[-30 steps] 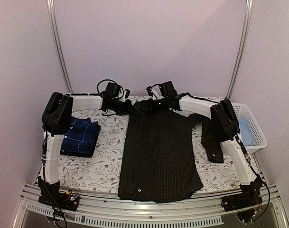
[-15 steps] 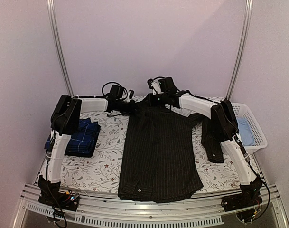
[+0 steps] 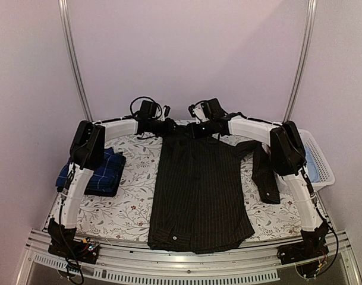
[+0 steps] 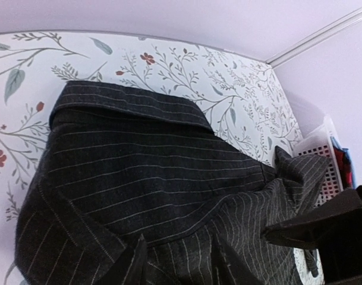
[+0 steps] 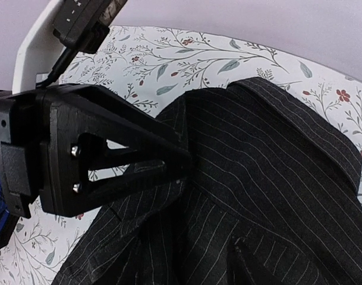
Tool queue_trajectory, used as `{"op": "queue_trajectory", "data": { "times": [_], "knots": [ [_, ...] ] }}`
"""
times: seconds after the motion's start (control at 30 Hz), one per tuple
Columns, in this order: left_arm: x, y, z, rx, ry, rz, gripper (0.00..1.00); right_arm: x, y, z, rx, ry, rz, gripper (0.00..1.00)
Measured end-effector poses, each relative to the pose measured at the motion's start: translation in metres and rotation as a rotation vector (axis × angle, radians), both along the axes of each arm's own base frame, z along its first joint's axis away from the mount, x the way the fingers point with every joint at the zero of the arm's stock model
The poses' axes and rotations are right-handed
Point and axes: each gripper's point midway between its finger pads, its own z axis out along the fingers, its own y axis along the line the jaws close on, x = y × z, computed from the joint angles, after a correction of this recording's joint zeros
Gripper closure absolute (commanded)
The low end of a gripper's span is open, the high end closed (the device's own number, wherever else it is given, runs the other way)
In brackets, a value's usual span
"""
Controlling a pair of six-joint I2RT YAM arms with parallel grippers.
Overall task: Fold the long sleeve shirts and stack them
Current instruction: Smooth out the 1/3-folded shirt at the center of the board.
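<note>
our left gripper (image 3: 170,127) and right gripper (image 3: 195,130) sit at the black shirt's (image 3: 198,190) collar (image 4: 133,104); we cannot tell their grip.

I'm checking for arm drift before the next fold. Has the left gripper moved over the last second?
Yes. The left gripper has shifted right, away from the folded navy shirt and toward the collar of the black shirt.
</note>
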Motion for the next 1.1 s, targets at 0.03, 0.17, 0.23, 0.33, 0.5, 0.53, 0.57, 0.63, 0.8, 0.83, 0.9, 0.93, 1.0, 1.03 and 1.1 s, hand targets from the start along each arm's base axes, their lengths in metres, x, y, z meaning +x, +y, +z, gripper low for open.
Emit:
{"op": "queue_trajectory", "data": {
  "times": [0.03,0.17,0.23,0.33,0.5,0.53,0.57,0.63,0.8,0.83,0.9,0.93,1.0,1.03,1.1],
  "knots": [
    [0.0,0.002,0.0,0.02,0.0,0.011,0.58,-0.004,-0.004,0.001,-0.01,0.005,-0.006,0.52],
    [0.0,0.014,-0.005,0.152,0.006,0.064,0.55,-0.021,-0.026,0.007,-0.051,0.034,-0.046,0.49],
    [0.0,0.02,-0.006,0.229,0.012,0.098,0.54,-0.028,-0.036,0.012,-0.055,0.05,-0.068,0.47],
    [-0.005,0.02,-0.004,0.335,0.003,0.132,0.51,-0.036,-0.047,0.015,-0.053,0.075,-0.092,0.47],
    [-0.03,0.002,-0.006,0.454,0.007,0.124,0.52,-0.055,-0.06,-0.009,-0.072,0.153,-0.116,0.46],
    [-0.034,0.0,-0.005,0.472,0.008,0.123,0.53,-0.059,-0.062,-0.016,-0.08,0.171,-0.119,0.46],
    [-0.037,-0.003,-0.004,0.483,0.006,0.12,0.54,-0.064,-0.066,-0.024,-0.091,0.191,-0.123,0.46],
    [-0.043,-0.009,0.001,0.503,0.0,0.113,0.57,-0.078,-0.074,-0.043,-0.12,0.237,-0.126,0.46],
    [-0.039,-0.013,0.018,0.522,-0.033,0.137,0.65,-0.103,-0.089,-0.068,-0.161,0.304,-0.133,0.45],
    [-0.038,-0.011,0.019,0.531,-0.034,0.147,0.65,-0.105,-0.091,-0.068,-0.162,0.308,-0.134,0.45],
    [-0.036,-0.008,0.019,0.547,-0.036,0.163,0.65,-0.109,-0.09,-0.064,-0.157,0.304,-0.132,0.45],
    [-0.036,-0.006,0.016,0.557,-0.032,0.167,0.65,-0.109,-0.089,-0.06,-0.151,0.298,-0.129,0.45],
    [-0.036,-0.004,0.009,0.574,-0.022,0.17,0.65,-0.109,-0.085,-0.053,-0.137,0.28,-0.122,0.45],
    [-0.037,-0.002,0.003,0.584,-0.013,0.169,0.65,-0.109,-0.082,-0.05,-0.131,0.273,-0.119,0.45],
    [-0.04,-0.001,-0.006,0.601,0.006,0.163,0.66,-0.11,-0.079,-0.048,-0.126,0.265,-0.112,0.45]
  ]
}}
